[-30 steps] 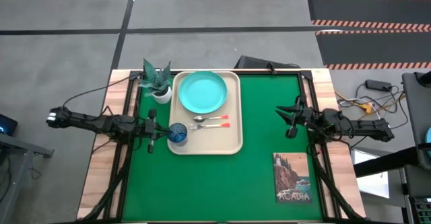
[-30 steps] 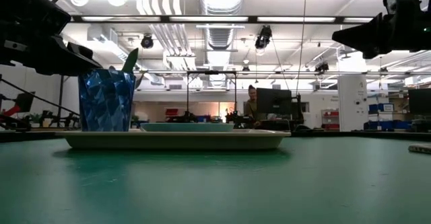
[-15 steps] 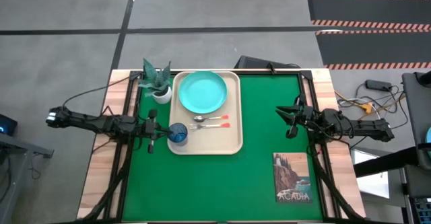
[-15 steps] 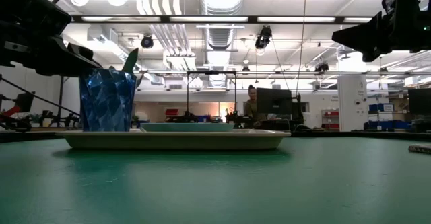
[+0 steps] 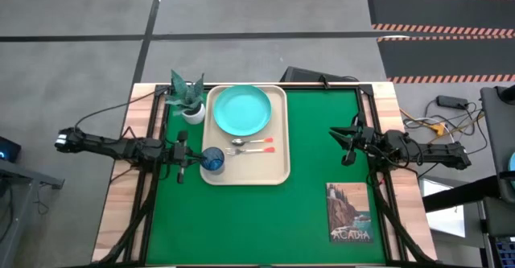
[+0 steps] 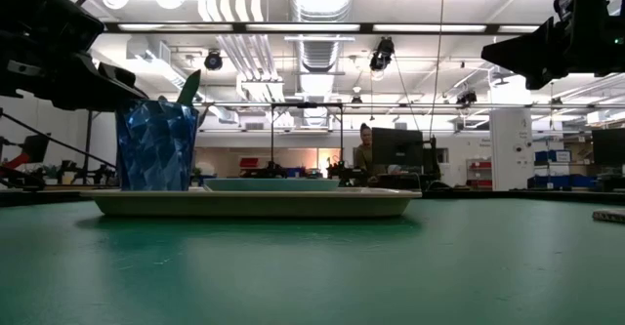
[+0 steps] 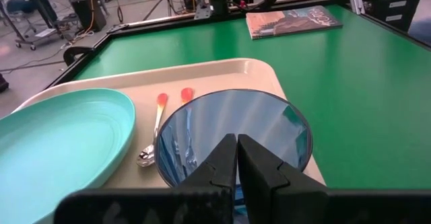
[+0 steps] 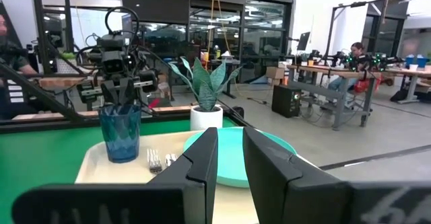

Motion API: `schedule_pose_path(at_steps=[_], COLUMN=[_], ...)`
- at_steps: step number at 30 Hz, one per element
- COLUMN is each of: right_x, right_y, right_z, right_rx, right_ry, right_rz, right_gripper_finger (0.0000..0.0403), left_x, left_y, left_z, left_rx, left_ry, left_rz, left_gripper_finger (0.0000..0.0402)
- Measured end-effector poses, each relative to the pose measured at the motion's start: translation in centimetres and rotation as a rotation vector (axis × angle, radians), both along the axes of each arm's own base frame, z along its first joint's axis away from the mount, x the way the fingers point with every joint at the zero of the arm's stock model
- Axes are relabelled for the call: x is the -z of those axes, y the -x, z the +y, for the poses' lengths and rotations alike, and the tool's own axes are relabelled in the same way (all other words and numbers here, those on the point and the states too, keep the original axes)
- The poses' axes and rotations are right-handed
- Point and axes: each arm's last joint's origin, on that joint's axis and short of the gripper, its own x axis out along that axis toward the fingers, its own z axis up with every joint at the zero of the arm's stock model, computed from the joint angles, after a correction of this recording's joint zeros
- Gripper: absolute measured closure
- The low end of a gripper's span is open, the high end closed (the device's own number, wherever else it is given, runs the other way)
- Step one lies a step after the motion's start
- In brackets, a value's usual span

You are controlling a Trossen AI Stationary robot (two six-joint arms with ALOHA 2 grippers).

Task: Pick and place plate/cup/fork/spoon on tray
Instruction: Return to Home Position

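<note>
Nothing had shifted lately: my left tool [image 7: 236, 158], pressed together, hovered above the cup [image 7: 234, 138] (already on the tray [image 5: 273, 167]), everything seemingly placed.

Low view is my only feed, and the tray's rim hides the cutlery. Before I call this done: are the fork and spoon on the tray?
Observer: Yes. The fork and the spoon lie side by side on the tray, next to the plate.
Operator: What is the left arm doing at the cup?
Observer: The cup stands in a tray corner. The left tool is shut at its rim; I cannot tell if it pinches the wall.
Operator: And the right arm?
Observer: The right tool hangs open and empty over the green mat, apart from the tray.
</note>
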Motion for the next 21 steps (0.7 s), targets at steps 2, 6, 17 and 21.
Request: schedule_pose_path(at_steps=[2, 6, 17, 21], right_x=[0.0, 0.0, -0.02, -0.01], right_y=[0.0, 0.0, 0.0, 0.0], right_z=[0.0, 0.0, 0.0, 0.0], right_rx=[0.0, 0.0, 0.0, 0.0], right_ry=[-0.001, -0.002, -0.002, -0.002], right_rz=[-0.001, 0.0, -0.001, -0.001], right_gripper_finger=[0.0339, 0.0339, 0.0339, 0.0339], left_x=[-0.04, -0.17, 0.06, 0.16], left_y=[-0.02, -0.15, -0.25, -0.3], left_z=[0.0, -0.02, -0.04, -0.05], left_rx=[0.0, -0.001, 0.0, 0.0], left_ry=[0.001, 0.007, 0.01, 0.008], left_rz=[-0.007, -0.045, -0.06, -0.05], left_gripper_finger=[0.0401, 0.0401, 0.0401, 0.0401])
